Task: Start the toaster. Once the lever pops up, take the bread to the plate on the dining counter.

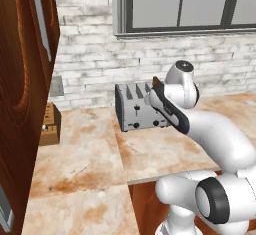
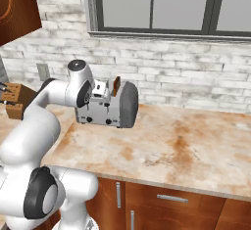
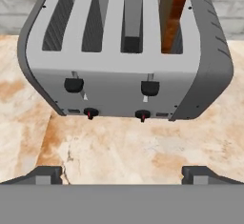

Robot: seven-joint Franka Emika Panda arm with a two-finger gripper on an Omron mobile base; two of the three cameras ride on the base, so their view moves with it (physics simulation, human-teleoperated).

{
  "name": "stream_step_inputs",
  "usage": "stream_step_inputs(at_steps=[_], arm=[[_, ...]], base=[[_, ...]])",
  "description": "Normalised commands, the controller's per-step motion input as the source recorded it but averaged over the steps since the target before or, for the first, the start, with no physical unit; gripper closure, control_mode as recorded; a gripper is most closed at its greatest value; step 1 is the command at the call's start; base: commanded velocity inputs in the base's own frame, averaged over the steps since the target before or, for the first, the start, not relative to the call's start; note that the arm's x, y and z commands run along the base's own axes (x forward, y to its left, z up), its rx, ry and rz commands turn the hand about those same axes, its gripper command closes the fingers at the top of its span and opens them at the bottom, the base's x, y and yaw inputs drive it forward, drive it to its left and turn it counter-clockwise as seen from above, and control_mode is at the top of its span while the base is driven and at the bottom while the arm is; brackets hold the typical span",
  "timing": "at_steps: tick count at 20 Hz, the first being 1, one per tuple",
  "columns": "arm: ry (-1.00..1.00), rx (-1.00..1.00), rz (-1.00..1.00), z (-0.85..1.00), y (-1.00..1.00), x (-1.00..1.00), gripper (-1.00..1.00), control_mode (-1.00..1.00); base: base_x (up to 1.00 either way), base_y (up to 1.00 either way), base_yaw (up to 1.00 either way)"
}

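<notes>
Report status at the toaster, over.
Gripper open, empty, facing the toaster front. Bread standing up out of the rightmost slot. Both levers near top of tracks. Nothing in the way.

Behind my reach: whitewashed brick wall [image 2: 196, 80], dark-framed window [image 2: 162, 6] above. Marble-look counter [image 2: 171, 148], wooden cabinets [image 2: 162, 202] below. Tall wood cabinet [image 1: 22, 94] at left.

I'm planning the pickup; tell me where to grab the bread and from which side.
Grip the bread by its upper half, which stands upright out of the toaster end slot. Come straight down from above, jaws across its flat faces; the lower half sits inside the slot.
</notes>
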Motion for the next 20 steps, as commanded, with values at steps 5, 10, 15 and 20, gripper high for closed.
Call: stream_step_inputs(at_steps=[5, 10, 15, 20], arm=[[0.00, 0.00, 0.00, -0.02, 0.00, 0.12, -1.00, -1.00], [0.00, 0.00, 0.00, -0.02, 0.01, 0.19, -1.00, -1.00], [0.00, 0.00, 0.00, -0.09, 0.00, 0.22, -1.00, -1.00], [0.00, 0.00, 0.00, -0.20, 0.00, 0.21, -1.00, -1.00]], base=[[0.00, 0.00, 0.00], [0.00, 0.00, 0.00], [0.00, 0.00, 0.00], [0.00, 0.00, 0.00]])
